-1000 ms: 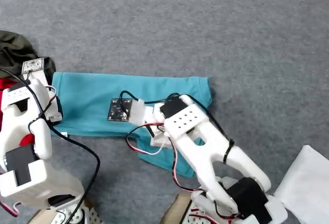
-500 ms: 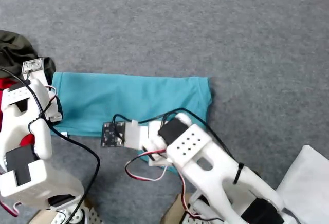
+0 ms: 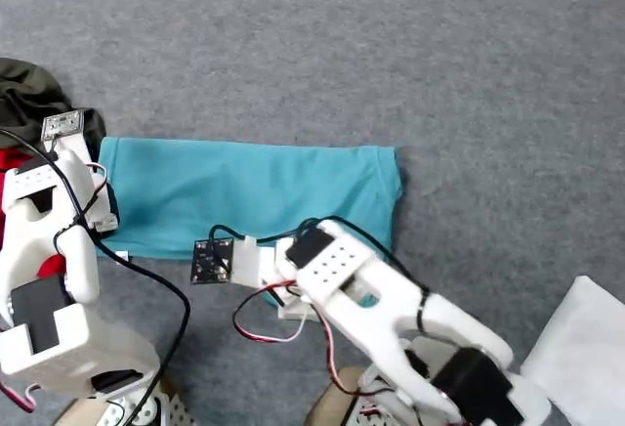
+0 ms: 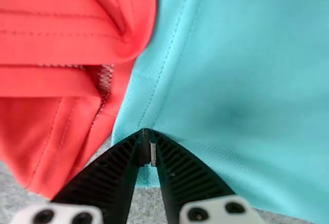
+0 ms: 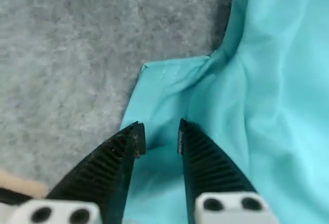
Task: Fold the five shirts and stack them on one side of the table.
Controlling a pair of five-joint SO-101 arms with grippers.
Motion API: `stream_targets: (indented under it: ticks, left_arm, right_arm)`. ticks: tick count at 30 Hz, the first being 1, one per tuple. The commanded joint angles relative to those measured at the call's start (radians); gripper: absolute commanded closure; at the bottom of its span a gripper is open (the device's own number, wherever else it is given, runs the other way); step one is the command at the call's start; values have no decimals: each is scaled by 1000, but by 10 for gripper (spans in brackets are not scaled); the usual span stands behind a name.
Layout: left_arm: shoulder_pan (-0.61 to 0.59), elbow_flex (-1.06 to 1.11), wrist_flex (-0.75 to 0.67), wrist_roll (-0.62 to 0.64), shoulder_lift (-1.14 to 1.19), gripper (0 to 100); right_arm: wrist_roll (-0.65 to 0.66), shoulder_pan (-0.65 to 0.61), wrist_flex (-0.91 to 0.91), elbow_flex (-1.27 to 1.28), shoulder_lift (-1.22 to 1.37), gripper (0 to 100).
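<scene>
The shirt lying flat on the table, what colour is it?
The shirt is plain turquoise, with no pattern; the high view shows it best.

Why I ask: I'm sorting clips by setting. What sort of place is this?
Likely a robotics lab bench, not a home: a grey fabric-covered table, the left arm and right arm with exposed wiring, and a teal shirt laid flat.

Four cloth things lie here: one teal shirt [image 3: 244,187] in the middle, one red shirt [image 4: 56,44] and one dark green shirt [image 3: 24,99] at the left, one white cloth [image 3: 586,348] near right. Two arms, a left arm [image 3: 44,279] and a right arm [image 3: 391,309]. One grey table [image 3: 439,64].
</scene>
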Motion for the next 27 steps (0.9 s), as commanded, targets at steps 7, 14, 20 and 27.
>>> stream_targets:
  ticks: [7,14,20,27]
  left_arm:
    - [3,-11,-11,8,-47,981]
    - [5,-11,-11,8,-47,981]
    - [5,-11,-11,8,-45,981]
    - [5,-11,-11,8,-42,981]
  right_arm:
    - [68,96,-38,-101,64,875]
    - [124,179,-40,-136,65,875]
    - [126,179,-75,-136,87,875]
    - [127,179,-173,-142,220,875]
